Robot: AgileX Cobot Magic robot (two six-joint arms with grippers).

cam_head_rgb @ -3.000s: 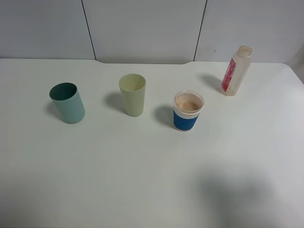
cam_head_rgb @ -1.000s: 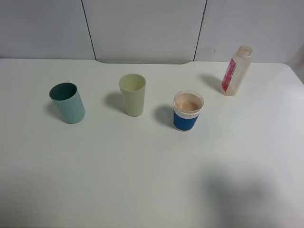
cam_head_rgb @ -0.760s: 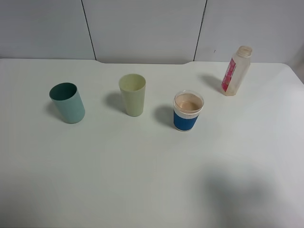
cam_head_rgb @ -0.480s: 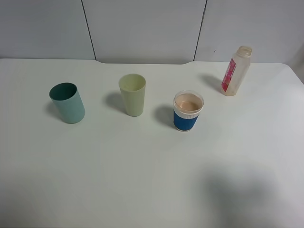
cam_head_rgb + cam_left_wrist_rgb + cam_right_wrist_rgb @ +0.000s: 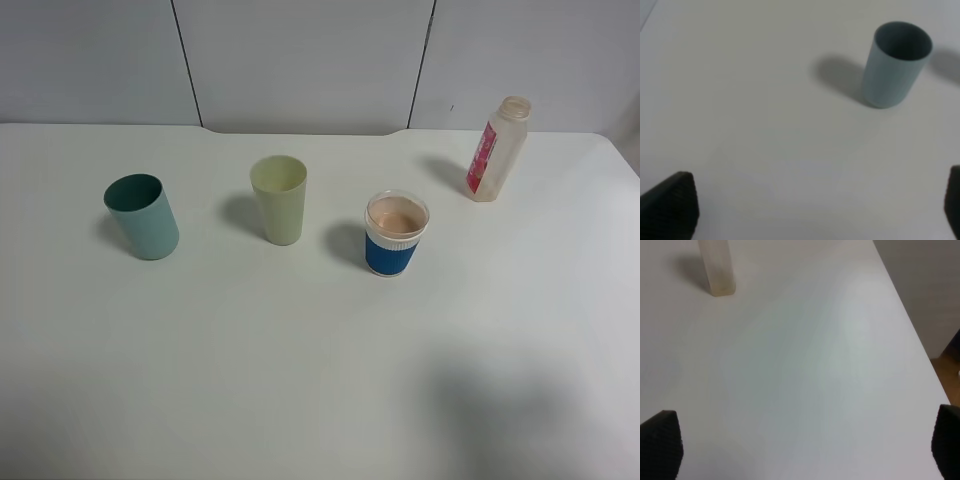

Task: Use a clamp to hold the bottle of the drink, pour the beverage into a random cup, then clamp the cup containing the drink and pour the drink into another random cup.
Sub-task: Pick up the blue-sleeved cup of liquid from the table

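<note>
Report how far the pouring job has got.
Done, it seems: the blue-sleeved cup already holds a beige drink, and the bottle stands upright on the table, apart from it. In hand: nothing; the left gripper and right gripper are both open and empty. Left: clamp that cup and pour into the pale green cup or the teal cup, which look empty.

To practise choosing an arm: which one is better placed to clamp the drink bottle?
Right. The bottle stands far to the right, ahead of the open right gripper. The left gripper faces only the teal cup.
</note>
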